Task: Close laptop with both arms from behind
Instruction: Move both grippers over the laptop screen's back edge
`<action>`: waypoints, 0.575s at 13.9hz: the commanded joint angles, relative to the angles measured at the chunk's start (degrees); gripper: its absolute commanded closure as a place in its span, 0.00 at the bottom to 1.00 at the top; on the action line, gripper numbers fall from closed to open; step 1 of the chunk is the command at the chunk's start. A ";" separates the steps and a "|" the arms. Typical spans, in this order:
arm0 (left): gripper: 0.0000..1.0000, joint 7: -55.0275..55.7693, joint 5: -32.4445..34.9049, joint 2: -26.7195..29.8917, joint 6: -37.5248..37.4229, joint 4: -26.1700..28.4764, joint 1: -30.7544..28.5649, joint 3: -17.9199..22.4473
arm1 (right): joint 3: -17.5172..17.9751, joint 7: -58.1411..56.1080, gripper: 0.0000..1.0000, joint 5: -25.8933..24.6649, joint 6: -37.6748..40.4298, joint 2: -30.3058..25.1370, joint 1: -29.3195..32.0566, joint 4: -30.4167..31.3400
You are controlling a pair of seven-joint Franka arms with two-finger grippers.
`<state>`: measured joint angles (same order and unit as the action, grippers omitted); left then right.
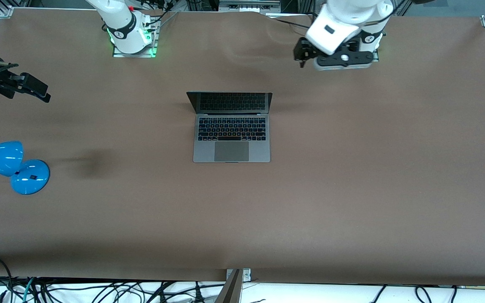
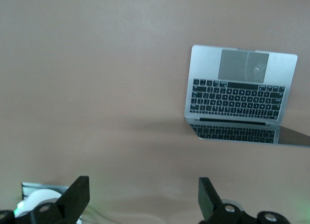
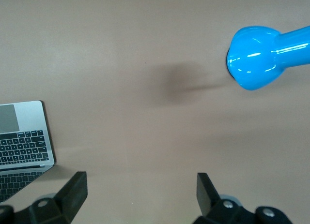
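A: Where does the laptop (image 1: 231, 128) sit?

B: Near the middle of the brown table (image 1: 352, 189), lid raised, black screen upright, keyboard and trackpad facing the front camera. The hinge edge faces the robots' bases.

A: And the left gripper (image 1: 310, 54)?

B: It hangs in the air just in front of its own base, toward the left arm's end of the table, well apart from the laptop. In the left wrist view its two black fingers (image 2: 77, 195) stand spread wide with only bare table between them. They hold nothing and touch nothing.

A: The right gripper (image 3: 140, 195)?

B: Its wrist view shows the same: both fingers (image 3: 75, 190) spread wide apart, nothing pinched. It is over the table at the right arm's end, nearer the robots' bases than the blue lamp (image 1: 9, 164). In the front view I can make out the gripper itself at the left edge; the right arm's base (image 1: 131, 35), glowing green, shows plainly.

A: What about the lamp?

B: It stands at the table's edge at the right arm's end, well apart from the laptop.
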<state>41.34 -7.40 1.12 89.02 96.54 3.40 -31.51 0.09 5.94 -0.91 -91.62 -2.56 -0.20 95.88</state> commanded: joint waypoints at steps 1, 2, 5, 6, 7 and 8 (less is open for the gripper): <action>0.10 3.04 -4.44 -1.30 -0.43 0.13 -0.41 -1.44 | 0.79 -0.49 0.00 0.38 0.57 -0.43 -1.02 0.71; 0.10 4.18 -6.81 -1.47 -0.51 0.22 -0.41 -1.45 | 2.18 -0.49 0.00 0.20 0.74 0.18 -1.46 0.71; 0.15 4.37 -12.62 -3.23 -2.79 -0.22 -0.32 -1.62 | 5.97 0.20 0.00 -0.15 6.25 2.38 -3.57 0.28; 0.15 4.37 -13.59 -3.32 -3.06 -0.04 -0.23 -1.62 | 6.59 0.30 0.00 -0.06 8.63 2.47 -4.27 0.54; 0.13 4.45 -13.69 -3.41 -3.41 0.13 0.20 -1.71 | 7.12 0.38 0.00 0.29 10.22 2.47 -4.71 0.89; 0.09 4.54 -13.86 -4.10 -3.76 0.22 0.99 -1.88 | 7.90 0.38 0.00 0.55 11.71 2.47 -4.89 1.67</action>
<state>44.86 -19.74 -2.25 86.36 96.85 3.56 -33.01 7.10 6.40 -0.90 -82.64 0.44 -4.98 96.45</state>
